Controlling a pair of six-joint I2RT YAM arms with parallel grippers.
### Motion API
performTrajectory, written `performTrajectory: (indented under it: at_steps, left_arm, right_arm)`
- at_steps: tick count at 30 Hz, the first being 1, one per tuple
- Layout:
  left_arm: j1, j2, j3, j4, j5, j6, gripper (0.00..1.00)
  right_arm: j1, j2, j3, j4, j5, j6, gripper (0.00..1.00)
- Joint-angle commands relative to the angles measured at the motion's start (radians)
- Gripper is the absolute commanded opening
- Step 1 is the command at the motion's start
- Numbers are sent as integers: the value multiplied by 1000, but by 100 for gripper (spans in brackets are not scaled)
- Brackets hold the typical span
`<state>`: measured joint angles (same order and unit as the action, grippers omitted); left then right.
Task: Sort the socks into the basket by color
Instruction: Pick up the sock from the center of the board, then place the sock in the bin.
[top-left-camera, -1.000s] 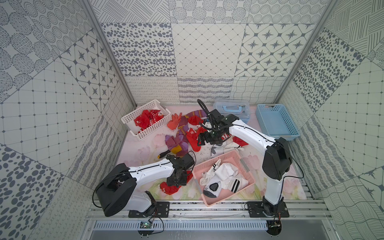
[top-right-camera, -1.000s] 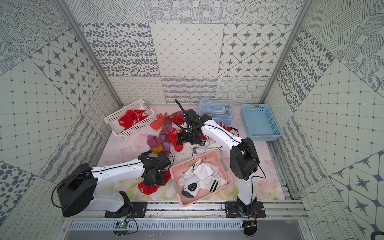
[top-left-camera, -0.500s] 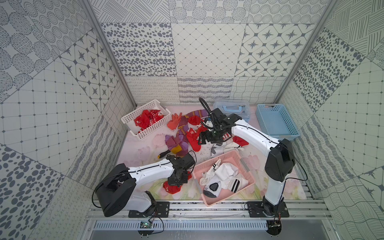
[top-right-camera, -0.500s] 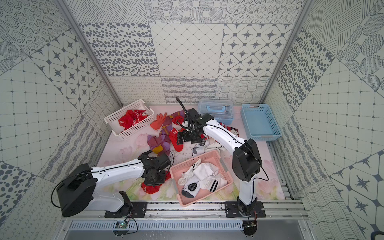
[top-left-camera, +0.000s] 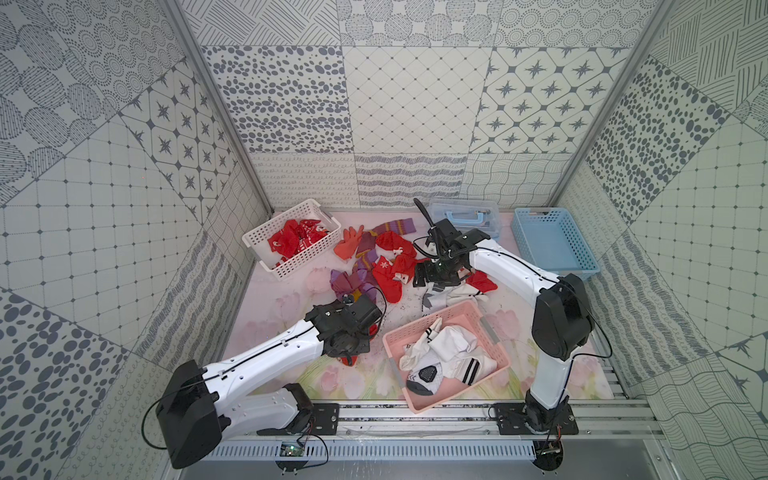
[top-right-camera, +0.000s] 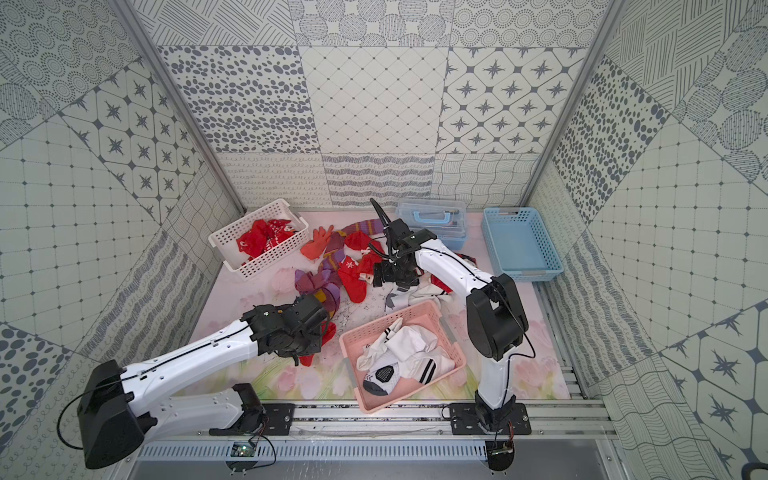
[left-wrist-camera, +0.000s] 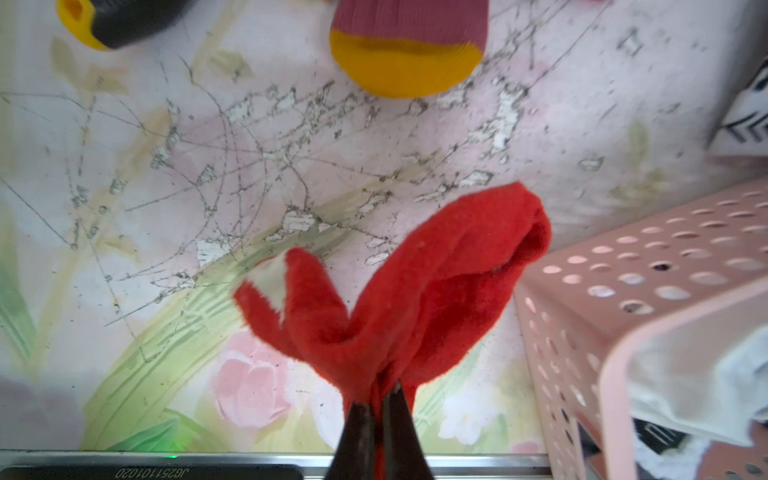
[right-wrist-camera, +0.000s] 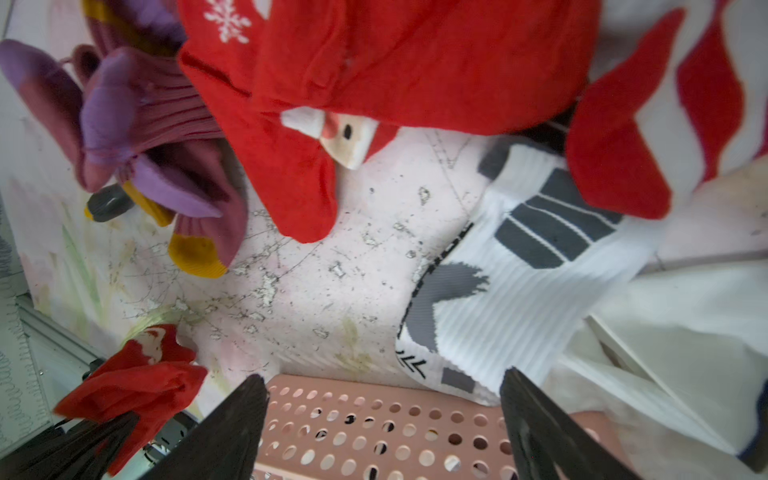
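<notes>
My left gripper (left-wrist-camera: 380, 399) is shut on a red sock (left-wrist-camera: 415, 299), which hangs just left of the pink basket (left-wrist-camera: 648, 291); the arm hides most of it in a top view (top-left-camera: 348, 359). My right gripper (right-wrist-camera: 382, 386) stands open and empty above the pile, over a white sock with grey marks (right-wrist-camera: 519, 282). Loose red socks (top-left-camera: 390, 270) and purple socks with yellow toes (top-left-camera: 353, 278) lie mid-table. The pink basket (top-left-camera: 461, 397) holds white socks, and the white basket (top-left-camera: 299, 259) holds red socks.
An empty blue basket (top-left-camera: 582, 270) stands at the back right beside a clear box with a blue handle (top-left-camera: 465, 216). An orange-red glove (top-left-camera: 349, 245) lies by the white basket. A black-and-yellow tool handle (left-wrist-camera: 104, 20) lies near the purple socks.
My left gripper has shut on the red sock by the pink basket and raised it slightly. The right gripper has shifted a little over the pile toward the white sock.
</notes>
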<state>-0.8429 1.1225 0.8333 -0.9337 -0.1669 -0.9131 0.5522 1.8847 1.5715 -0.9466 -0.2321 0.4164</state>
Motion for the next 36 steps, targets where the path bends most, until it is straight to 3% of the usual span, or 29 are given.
performTrajectory:
  at_steps: [1,12,25,29,36]
  left_arm:
    - [54,-41,96,-132,-85,38,0]
    - [193,-41,290,-151,-82,149,0]
    - [212,-14,359,-151,-82,160,0]
    - [212,-12,363,-152,-88,157,0]
    - [241,-19,389,-159,-103,174,0]
  right_arm:
    - [-31,48,-19,76,28,19,90]
    - [-53,165,-32,136,68,26,87]
    - [-80,195,-70,215,178,53,78]
    - [-81,227,-62,212,165,44,69]
    - [-81,217,-121,229,137,42,40]
